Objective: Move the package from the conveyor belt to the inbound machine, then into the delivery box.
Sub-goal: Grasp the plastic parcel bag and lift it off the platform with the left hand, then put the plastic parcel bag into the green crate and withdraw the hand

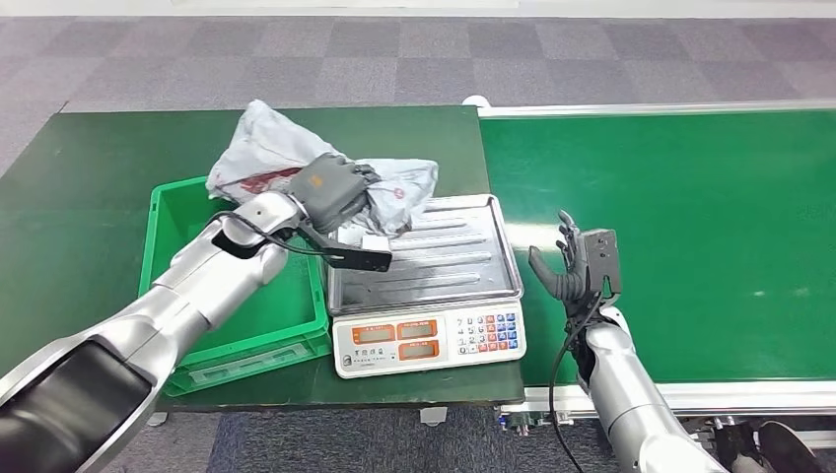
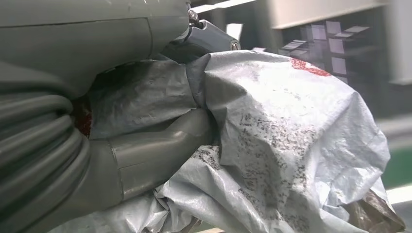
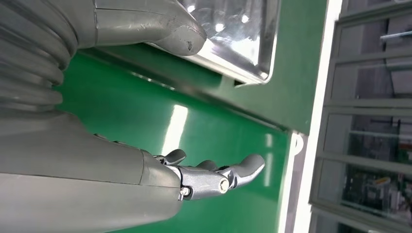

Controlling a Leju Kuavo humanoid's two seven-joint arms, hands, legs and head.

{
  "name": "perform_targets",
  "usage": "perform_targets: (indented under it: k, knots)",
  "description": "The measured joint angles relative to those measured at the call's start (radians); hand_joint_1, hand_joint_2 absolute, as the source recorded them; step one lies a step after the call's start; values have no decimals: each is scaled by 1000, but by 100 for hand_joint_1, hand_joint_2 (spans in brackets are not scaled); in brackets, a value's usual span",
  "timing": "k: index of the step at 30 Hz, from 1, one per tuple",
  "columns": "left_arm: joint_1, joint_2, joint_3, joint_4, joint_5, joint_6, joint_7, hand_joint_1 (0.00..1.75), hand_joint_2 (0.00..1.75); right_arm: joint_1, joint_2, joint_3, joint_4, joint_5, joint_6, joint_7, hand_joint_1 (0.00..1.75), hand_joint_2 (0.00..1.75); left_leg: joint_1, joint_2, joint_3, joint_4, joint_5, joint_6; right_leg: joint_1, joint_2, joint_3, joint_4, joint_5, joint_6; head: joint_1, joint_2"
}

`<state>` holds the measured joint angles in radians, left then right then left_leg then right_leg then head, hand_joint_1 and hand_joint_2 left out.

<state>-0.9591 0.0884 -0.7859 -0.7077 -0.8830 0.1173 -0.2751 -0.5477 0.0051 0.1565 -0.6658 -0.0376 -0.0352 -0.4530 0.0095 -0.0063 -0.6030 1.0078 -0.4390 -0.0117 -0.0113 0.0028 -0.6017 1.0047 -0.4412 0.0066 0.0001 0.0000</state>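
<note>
Grey carpet floor behind dark green table (image 1: pixel 89 177). Bright green conveyor belt (image 1: pixel 690 227) on right side. Left hand (image 1: pixel 330 187) grips crumpled grey package (image 1: pixel 266 148), fingers wrapped tight around bag. Package held up over far left corner of scale tray (image 1: pixel 434 261), partly above green box (image 1: pixel 187 212). Red print on bag too crinkled to read. Hand hides middle of bag. Right hand (image 1: pixel 577 258) over belt edge beside scale, fingers apart, holding nothing.
</note>
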Motion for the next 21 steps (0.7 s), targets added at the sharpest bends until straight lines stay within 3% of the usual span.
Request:
perform_targets:
  k: [2, 5, 9, 13, 17, 21]
  knots:
    - [33, 41, 42, -8, 8, 16, 10, 175, 175, 18, -6, -13, -17, 4, -1, 2, 0, 175, 0, 1, 0, 0, 0, 0, 0, 2, -1, 0, 0, 0, 0, 0]
    - [55, 65, 69, -12, 16, 18, 12, 175, 175, 27, -10, -20, -27, 6, -1, 4, 0, 175, 0, 2, 0, 0, 0, 0, 0, 2, -1, 0, 0, 0, 0, 0]
    - [164, 189, 229, -20, 59, 11, 20, 175, 175, 74, -36, -60, -83, 10, -2, 17, 0, 175, 1, 3, -1, -1, 0, -1, 1, 3, -3, 0, 0, -1, 0, 0]
    - [217, 252, 295, -28, 57, 9, 46, 175, 175, 103, -49, -81, -117, 7, -6, 17, 0, 175, 1, 1, -1, -1, 0, -1, 1, 1, -2, 0, -1, -2, 0, 0]
    - [303, 314, 350, -71, 25, 17, 61, 5, 175, 156, -54, -95, -162, 3, -8, 18, 0, 175, 1, 5, -1, -1, -2, -3, 1, 5, -4, 0, -1, -2, 0, 0]
    - [349, 333, 389, -108, 7, 41, 77, 0, 175, 190, -54, -102, -191, 4, -17, 27, 0, 175, 1, 5, -1, -1, -2, -4, 2, 5, -4, 0, -1, -2, 0, 0]
